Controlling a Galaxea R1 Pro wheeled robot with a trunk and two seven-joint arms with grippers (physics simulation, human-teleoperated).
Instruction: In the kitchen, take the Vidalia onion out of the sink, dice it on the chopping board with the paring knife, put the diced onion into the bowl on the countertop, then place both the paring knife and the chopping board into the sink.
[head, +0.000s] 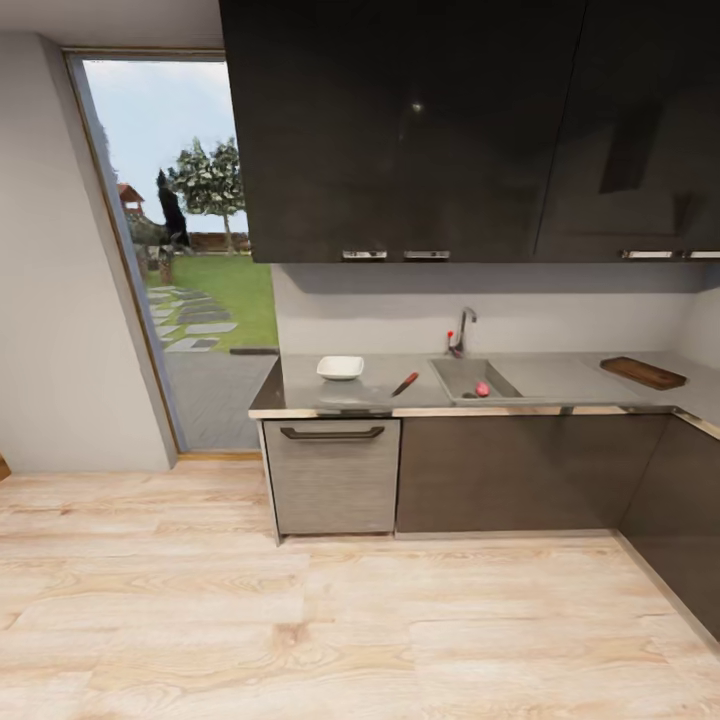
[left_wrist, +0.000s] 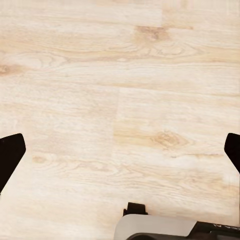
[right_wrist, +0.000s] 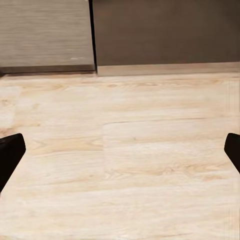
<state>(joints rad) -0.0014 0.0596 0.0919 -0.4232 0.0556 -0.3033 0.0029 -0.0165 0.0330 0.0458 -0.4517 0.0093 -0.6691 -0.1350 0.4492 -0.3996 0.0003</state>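
Both grippers, left and right, hang spread and empty above the floor. Nothing appears begun: Vidalia onion in the sink, paring knife and chopping board untouched.

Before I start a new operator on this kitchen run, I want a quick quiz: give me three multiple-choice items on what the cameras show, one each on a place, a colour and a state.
1. Where is the Vidalia onion?
A in the sink
B in the bowl
C on the floor

2. What colour is the bowl?
A black
B white
C green

3. How do the left gripper fingers stand?
A shut on the knife
B shut on nothing
C spread wide, nothing between

Key: 1 A, it lies in the sink basin. 2 B, white on the grey countertop. 3 C, fingers at opposite edges over bare floor.
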